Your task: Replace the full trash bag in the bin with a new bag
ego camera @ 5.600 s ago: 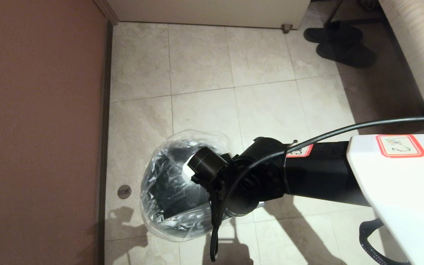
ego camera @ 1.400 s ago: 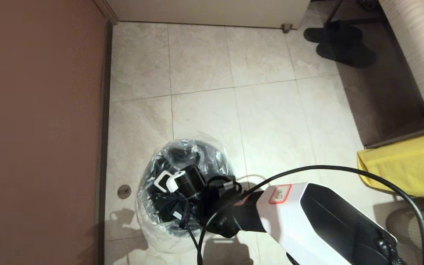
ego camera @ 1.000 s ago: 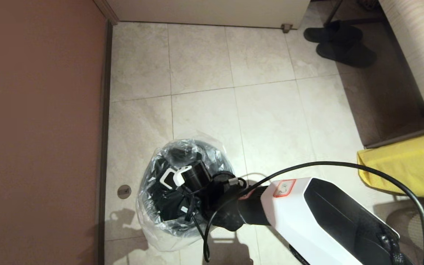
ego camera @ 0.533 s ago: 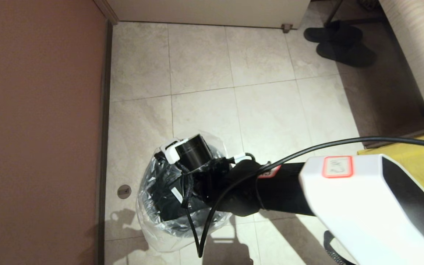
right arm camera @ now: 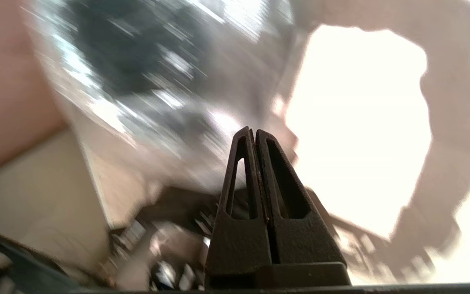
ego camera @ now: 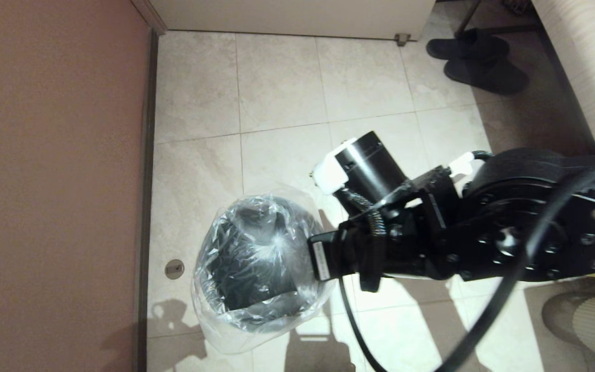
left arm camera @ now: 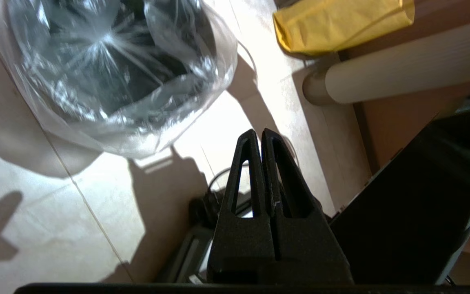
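the right end effector [right arm camera: 255, 136], fingers pressed together and holding nothing, sits just beside the bin [ego camera: 256, 268] on the tiled floor [ego camera: 287, 82], whose mouth the new bag [ego camera: 261, 243] already drapes, so i judge the lining done, while the left end effector [left arm camera: 261, 136], also pressed together and empty, hangs nearby.

The bin [ego camera: 256, 279] stands upright at seven o'clock on the floor — the new bag [ego camera: 256, 248], clear and crinkly, lines it, draped over the rim.
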Available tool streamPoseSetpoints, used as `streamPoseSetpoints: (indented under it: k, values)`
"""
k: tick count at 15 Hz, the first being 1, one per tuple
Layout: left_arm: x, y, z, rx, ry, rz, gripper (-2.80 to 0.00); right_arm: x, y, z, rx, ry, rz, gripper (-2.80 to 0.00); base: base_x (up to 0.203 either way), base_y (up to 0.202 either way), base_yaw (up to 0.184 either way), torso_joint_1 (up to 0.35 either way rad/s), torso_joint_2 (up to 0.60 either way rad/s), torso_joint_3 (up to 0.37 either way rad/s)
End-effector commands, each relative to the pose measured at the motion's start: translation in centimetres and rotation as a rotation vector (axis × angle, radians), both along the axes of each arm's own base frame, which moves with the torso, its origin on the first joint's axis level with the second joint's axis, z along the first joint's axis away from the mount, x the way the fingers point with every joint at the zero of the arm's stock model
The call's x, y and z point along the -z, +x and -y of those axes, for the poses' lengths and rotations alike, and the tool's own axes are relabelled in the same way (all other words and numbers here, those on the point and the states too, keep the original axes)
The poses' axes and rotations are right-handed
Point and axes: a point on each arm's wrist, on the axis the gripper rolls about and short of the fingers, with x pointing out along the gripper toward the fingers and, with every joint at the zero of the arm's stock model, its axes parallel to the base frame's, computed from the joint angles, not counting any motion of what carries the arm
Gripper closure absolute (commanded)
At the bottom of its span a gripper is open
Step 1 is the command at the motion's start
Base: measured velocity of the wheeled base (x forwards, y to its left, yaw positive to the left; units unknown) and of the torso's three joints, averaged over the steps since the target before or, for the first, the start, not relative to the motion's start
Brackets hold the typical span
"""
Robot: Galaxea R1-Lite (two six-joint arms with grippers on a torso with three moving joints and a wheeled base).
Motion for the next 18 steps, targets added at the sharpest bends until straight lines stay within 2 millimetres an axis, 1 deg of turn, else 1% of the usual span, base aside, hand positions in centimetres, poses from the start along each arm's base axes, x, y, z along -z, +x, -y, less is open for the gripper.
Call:
streamPoseSetpoints:
  k: [1,2,3,5,6,7,8,9,11,13,15,16,17,18]
  values:
    - [-0.5,-0.4,-0.1,-0.005,-0.007,0.052,0.00,-1.8,-2.3,6.4,0.077,0.013,0.004,0.00,0.000,0.000,0.000,0.000,0.00,0.000]
    - [-1.0,-0.4,-0.1,-0.032,-0.007,0.059,0.00,-1.9,-2.4,8.5,0.132,0.012,0.006,0.00,0.000,0.000,0.000,0.000,0.00,0.000]
    - [-1.6,0.0,-0.1,-0.091,-0.004,0.055,0.00,-2.5,-2.4,10.5,0.190,0.022,0.025,0.00,0.000,0.000,0.000,0.000,0.00,0.000]
    - [-3.4,0.9,-0.2,-0.278,0.003,0.050,0.00,-4.4,-2.8,14.5,0.307,0.073,0.084,0.00,0.000,0.000,0.000,0.000,0.00,0.000]
    - [-4.4,1.1,-0.3,-0.349,0.005,0.067,0.00,-5.6,-3.3,16.5,0.367,0.105,0.123,0.00,0.000,0.000,0.000,0.000,0.00,0.000]
    - [-5.3,1.1,-0.3,-0.401,0.006,0.095,0.00,-6.7,-4.2,18.6,0.429,0.140,0.167,0.00,0.000,0.000,0.000,0.000,0.00,0.000]
    - [-5.5,0.7,-0.3,-0.416,0.006,0.127,0.00,-7.8,-5.6,20.8,0.490,0.175,0.216,0.00,0.000,0.000,0.000,0.000,0.00,0.000]
    - [-5.3,0.2,-0.2,-0.416,0.005,0.139,0.00,-8.6,-7.5,22.7,0.541,0.209,0.266,0.00,0.000,0.000,0.000,0.000,0.00,0.000]
    - [-4.2,-0.6,0.0,-0.400,0.002,0.108,0.00,-9.4,-11.4,25.7,0.637,0.263,0.362,0.00,0.000,0.000,0.000,0.000,0.00,0.000]
    - [-2.8,-0.9,0.1,-0.353,-0.002,0.040,0.00,-9.3,-15.4,27.6,0.704,0.297,0.432,0.00,0.000,0.000,0.000,0.000,0.00,0.000]
    - [-2.8,-1.1,0.2,-0.282,-0.014,0.008,0.00,-8.3,-19.0,28.7,0.742,0.315,0.450,0.00,0.000,0.000,0.000,0.000,0.00,0.000]
    - [-2.9,-1.2,0.3,-0.261,-0.018,0.000,0.00,-7.5,-20.2,29.0,0.751,0.318,0.437,0.00,0.000,0.000,0.000,0.000,0.00,0.000]
    - [-3.6,-1.5,0.4,-0.223,-0.020,0.003,0.00,-6.7,-21.3,29.2,0.748,0.322,0.422,0.00,0.000,0.000,0.000,0.000,0.00,0.000]
    - [-4.0,-1.7,0.4,-0.197,-0.022,-0.004,0.00,-5.8,-22.1,29.2,0.733,0.326,0.400,0.00,0.000,0.000,0.000,0.000,0.00,0.000]
